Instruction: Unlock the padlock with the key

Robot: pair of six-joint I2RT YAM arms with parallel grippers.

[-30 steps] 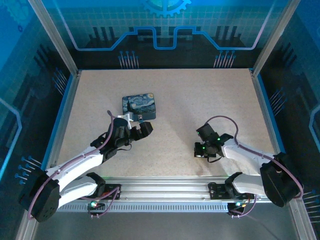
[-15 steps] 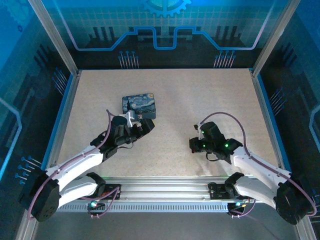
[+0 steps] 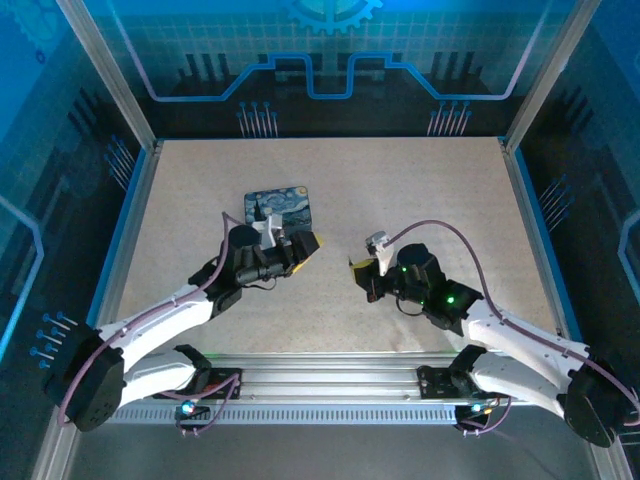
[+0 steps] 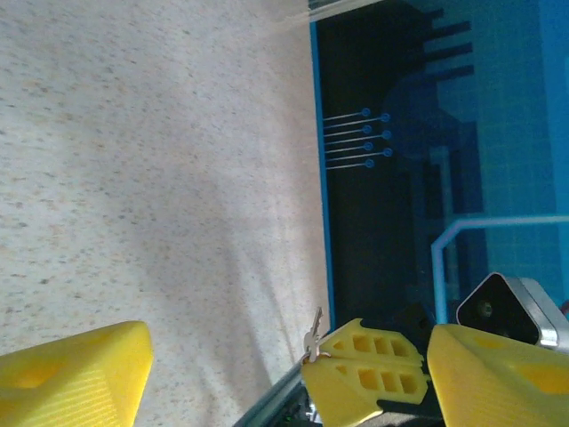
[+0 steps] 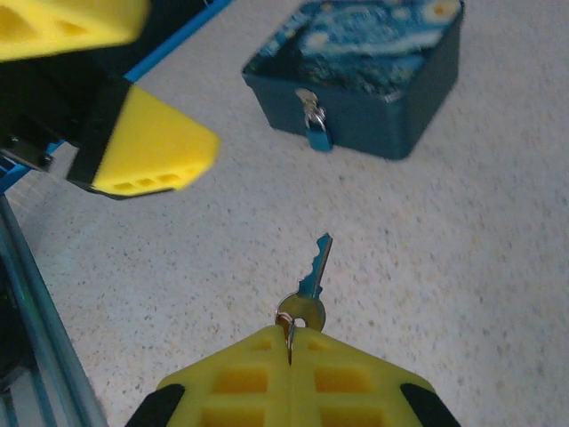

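Observation:
The key [image 5: 313, 274] sticks out forward from my right gripper [image 5: 291, 336], which is shut on its ring well above the table. Beyond it the small padlock [image 5: 316, 130] hangs on the front wall of the blue starry tin [image 5: 373, 53]. My left gripper [image 4: 289, 356] is open, with one yellow finger [image 5: 151, 151] left of the key's line. In the left wrist view the key [image 4: 311, 336] shows at the tip of the right gripper's fingers [image 4: 364, 369]. From above, the left gripper [image 3: 305, 248] is just in front of the tin's right corner, facing the right gripper [image 3: 360, 267].
The tin stands on a speckled beige table [image 3: 400, 190]. A silver frame rail [image 3: 330, 362] runs along the near edge, with glass walls on the other sides. Open table lies behind and to the right of both grippers.
My right gripper has swung left with the key, towards the tin and the left gripper. The left gripper has turned to face it, and its fingers have narrowed a little.

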